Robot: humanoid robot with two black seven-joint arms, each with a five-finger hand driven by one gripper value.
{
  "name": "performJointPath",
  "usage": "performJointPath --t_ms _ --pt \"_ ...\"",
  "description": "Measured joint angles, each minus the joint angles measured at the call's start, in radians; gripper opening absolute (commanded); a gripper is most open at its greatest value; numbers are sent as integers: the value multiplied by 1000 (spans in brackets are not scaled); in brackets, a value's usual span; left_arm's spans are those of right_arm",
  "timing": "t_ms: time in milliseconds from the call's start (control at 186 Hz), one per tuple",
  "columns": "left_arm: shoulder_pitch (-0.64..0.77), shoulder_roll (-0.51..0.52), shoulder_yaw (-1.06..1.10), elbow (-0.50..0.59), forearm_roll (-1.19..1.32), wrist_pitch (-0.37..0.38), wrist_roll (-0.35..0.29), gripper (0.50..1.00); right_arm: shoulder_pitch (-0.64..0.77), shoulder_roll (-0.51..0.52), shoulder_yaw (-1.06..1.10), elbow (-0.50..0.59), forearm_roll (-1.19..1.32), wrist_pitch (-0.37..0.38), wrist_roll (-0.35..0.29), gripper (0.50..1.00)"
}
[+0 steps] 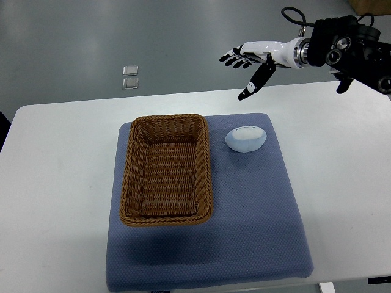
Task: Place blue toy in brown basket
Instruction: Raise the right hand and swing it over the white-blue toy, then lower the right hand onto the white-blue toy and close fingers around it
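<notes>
Plainly, the brown basket sits empty down-left of the hand; the blue toy lies directly below the right hand, whose fingers are spread wide. It looks soft, light, rounded: cup its broad sides.

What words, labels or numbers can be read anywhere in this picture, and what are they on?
None: no readable text shows anywhere.
Blue toy: only faint marks on top, too small to read.
Brown basket, blue mat, white table: no print.
Right hand: no lettering visible.
Two small clear things on the floor: no legible marks.
</notes>
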Motion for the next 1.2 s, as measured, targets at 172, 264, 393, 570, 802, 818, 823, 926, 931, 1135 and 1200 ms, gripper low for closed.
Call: performJointPath --t_ms 172,264,393,570,802,818,823,926,931,1135,1200 --pt "0 0 -1 1 0 0 0 1000 15 -6 -21 52 -7 29 -68 930" --pt "0 0 -1 2 0 0 0 1000 6 -5 -58 55 -13 20 -70 930" --pt "0 0 -2 3 -1 0 0 1000 -35 -5 -78 55 -19 -22 -66 928" --pt "0 0 -2 3 -1 0 1 1000 -87 4 -80 53 -54 -52 -46 926" --pt "1 0 -2 4 -1 0 2 1000 -141 15 -80 50 -117 -88 -31 926" --pt "1 0 -2 4 -1 0 2 1000 -144 17 -80 49 -120 -90 -29 926" --pt "1 0 -2 4 -1 0 2 1000 -145 17 -80 49 -121 -91 -29 928" --pt "1 0 -3 4 -1 0 2 1000 -167 26 -80 45 -140 -106 -22 926" --pt "1 0 -3 4 -1 0 2 1000 -168 26 -80 45 -141 -107 -22 926" --pt "1 0 -2 3 -1 0 2 1000 -202 46 -81 41 -160 -135 -15 926" --pt "1 0 -2 3 -1 0 2 1000 -212 51 -81 37 -169 -141 -8 926"
